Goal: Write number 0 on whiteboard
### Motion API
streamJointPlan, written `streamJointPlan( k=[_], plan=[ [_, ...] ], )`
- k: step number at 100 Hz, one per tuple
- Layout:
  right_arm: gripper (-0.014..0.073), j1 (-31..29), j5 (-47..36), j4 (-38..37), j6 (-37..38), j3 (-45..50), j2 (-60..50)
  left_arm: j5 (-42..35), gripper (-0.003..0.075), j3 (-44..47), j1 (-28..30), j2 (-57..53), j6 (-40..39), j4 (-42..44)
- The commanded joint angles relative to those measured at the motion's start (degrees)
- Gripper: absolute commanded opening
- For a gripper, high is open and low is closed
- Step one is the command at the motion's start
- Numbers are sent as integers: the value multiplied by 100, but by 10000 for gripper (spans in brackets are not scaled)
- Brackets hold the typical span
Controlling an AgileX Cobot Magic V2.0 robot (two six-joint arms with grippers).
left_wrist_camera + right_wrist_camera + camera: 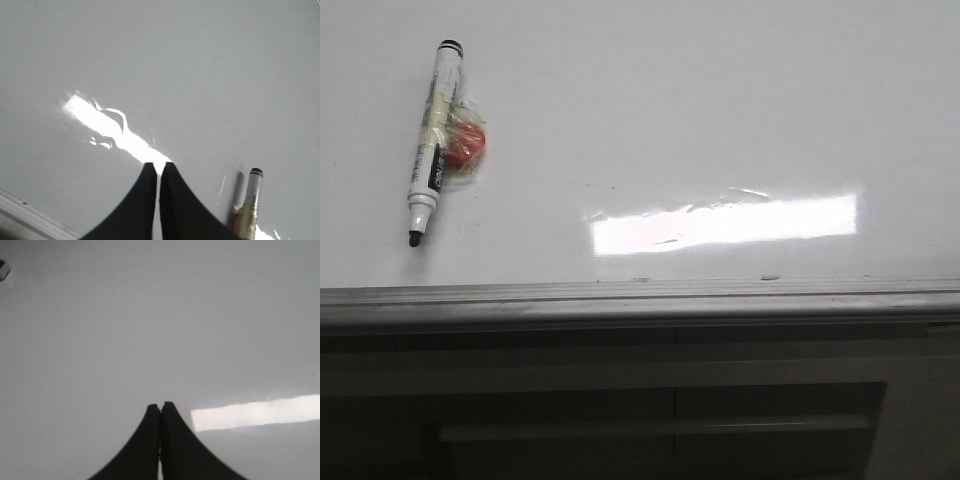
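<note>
Nothing of the task appears done: the whiteboard (650,120) shows no drawn loop anywhere, only a bright rectangular glare patch (725,223) toward its near edge and a few faint specks. The number 0 is therefore not yet on the board in any of the 3 views. The marker (433,140) lies flat near the board's far left corner, uncapped, its black tip pointing toward the near edge, with a small red object (465,145) wrapped in clear film fixed against its barrel. Neither arm shows in the front view. In the left wrist view the left gripper (159,167) hangs over the board with its jaws drawn to a thin slit and nothing between them; the marker lies just beside it, untouched. In the right wrist view the right gripper (160,407) has its jaws pressed together, also empty, over bare board near the glare. By this reading, everything remains: parting the jaws, picking up the marker, bringing its tip to the surface, and tracing the loop.
</note>
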Motion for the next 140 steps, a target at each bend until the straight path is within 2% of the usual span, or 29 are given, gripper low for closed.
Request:
streamJointPlan(
  k=[1,9,15,22,29,39,46,56,69,88,94,101,114,123,140],
  plan=[
    [-68,-36,-505,385,381,47,-109,-282,-20,135,-5,-170,-61,-402],
    [-68,-36,-256,414,550,-182,-109,33,-19,-90,-12,-170,239,-204],
    [-63,-36,261,385,539,-453,-109,519,-14,-442,-12,-131,802,178],
    [-19,-36,938,210,460,-828,-52,1116,36,-959,-12,41,1446,688],
    [82,-36,1484,-50,451,-1176,72,1667,153,-1523,-12,375,1938,1018],
    [290,-36,1992,-91,451,-1575,382,2330,400,-2271,-12,1124,2296,1109],
    [391,-36,2196,-91,451,-1757,673,2875,479,-2752,-12,1741,2549,1109],
    [416,-36,2225,-80,451,-1894,1091,3712,433,-3343,-12,2681,2767,1259],
    [413,-36,2179,-80,451,-1935,1520,4071,316,-4061,-176,3741,2707,2195],
    [413,-36,2200,-80,451,-1935,1883,4362,313,-4885,-994,4512,1900,3559],
    [413,-36,2212,-80,451,-1935,1904,4339,317,-4997,-1256,4651,1328,3490],
    [413,-36,2212,-80,451,-1935,1904,4063,318,-4971,-1504,4774,875,2952],
    [413,-36,2221,-80,451,-1935,1917,3619,318,-4909,-1913,5103,845,1996],
    [413,-36,2221,-80,451,-1935,1917,3472,317,-4905,-2194,5427,835,2022],
    [413,-36,2221,-80,451,-1935,1917,3121,316,-4905,-2422,6024,268,2482]
  ],
)
